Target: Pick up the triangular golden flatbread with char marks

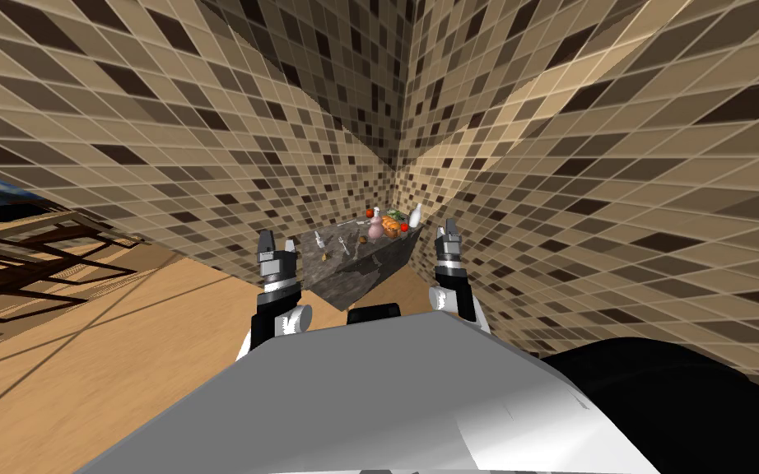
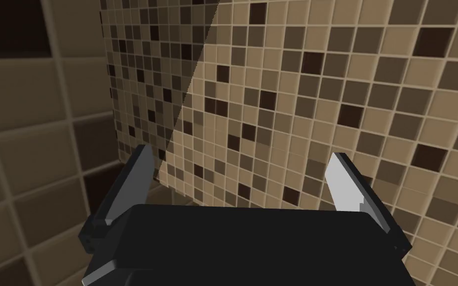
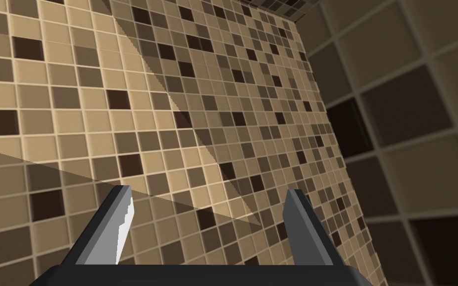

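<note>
From where I stand, the head view centres on a corner of brown and tan mosaic-tiled walls (image 1: 164, 123). A dark stone counter (image 1: 355, 280) sits wedged into that corner, just above the middle of the frame. Small things crowd the counter's far end: a pinkish jug (image 1: 375, 225), a white bottle (image 1: 415, 216), a red tomato (image 1: 404, 228), and cutlery (image 1: 318, 240) lying nearer the left. Near the counter's front left edge is a small golden piece that I take for the flatbread (image 1: 390, 231). It is too small for me to tell its shape or any marks.

The left gripper (image 1: 277, 243) is raised at centre left, just left of the counter's left end. The right gripper (image 1: 449, 229) is raised at centre right, beside the counter's right end. Both are well apart from the food. A wooden floor (image 1: 123, 346) spreads across the lower left, with a dark wooden frame (image 1: 24, 263) at the left edge and a black area (image 1: 682, 403) at the lower right.

In the left wrist view the arm's two fingers (image 2: 341, 181) stand wide apart with nothing between them.

The right wrist view shows the same: its fingers (image 3: 300, 228) are spread and hold nothing.
</note>
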Robot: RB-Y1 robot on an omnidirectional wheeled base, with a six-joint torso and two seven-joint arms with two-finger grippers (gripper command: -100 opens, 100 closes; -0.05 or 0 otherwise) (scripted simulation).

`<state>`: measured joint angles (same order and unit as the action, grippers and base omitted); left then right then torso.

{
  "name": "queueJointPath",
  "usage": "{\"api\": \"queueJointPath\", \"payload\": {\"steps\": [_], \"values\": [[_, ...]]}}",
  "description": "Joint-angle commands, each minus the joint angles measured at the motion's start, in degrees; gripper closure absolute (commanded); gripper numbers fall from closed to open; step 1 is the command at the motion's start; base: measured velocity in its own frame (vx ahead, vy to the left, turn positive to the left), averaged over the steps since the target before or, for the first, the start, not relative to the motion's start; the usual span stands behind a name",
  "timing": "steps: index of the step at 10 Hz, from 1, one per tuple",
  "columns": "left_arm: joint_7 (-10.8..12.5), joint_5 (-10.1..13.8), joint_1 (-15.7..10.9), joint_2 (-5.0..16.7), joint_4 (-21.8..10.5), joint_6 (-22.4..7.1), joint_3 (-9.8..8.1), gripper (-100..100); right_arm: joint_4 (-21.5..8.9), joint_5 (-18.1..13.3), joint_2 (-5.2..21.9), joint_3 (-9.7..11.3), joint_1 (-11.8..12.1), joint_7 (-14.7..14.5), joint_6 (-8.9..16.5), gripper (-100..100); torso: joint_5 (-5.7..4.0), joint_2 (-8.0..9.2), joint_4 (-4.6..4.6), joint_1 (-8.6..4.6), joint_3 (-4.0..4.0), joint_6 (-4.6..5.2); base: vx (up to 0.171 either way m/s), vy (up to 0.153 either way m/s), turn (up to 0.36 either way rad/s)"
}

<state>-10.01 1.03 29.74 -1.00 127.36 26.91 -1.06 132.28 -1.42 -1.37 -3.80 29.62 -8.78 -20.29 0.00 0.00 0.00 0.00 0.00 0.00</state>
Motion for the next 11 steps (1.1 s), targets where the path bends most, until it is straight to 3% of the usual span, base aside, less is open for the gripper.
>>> {"api": "queueJointPath", "payload": {"steps": [1,6,11], "values": [[0.0,0.0,0.0,1.9,0.2,-1.0,-0.17,-100,0.0,0.0,0.0,0.0,0.0,0.0,0.0,0,0.00,0.00,0.00,0.00,0.00,0.00,-0.001,-0.007,-0.017],[-0.3,0.1,-0.2,7.8,1.3,-8.0,-1.60,-100,0.0,0.0,0.0,0.0,0.0,0.0,0.0,0,-0.02,0.04,0.01,-0.10,0.02,0.01,-0.006,-0.026,-0.031],[-0.5,0.2,-0.6,9.9,2.3,-15.5,-3.01,-100,0.0,0.0,0.0,0.0,0.0,0.0,0.0,0,-0.02,0.02,0.00,-0.09,0.01,0.00,-0.006,-0.026,-0.033]]}}
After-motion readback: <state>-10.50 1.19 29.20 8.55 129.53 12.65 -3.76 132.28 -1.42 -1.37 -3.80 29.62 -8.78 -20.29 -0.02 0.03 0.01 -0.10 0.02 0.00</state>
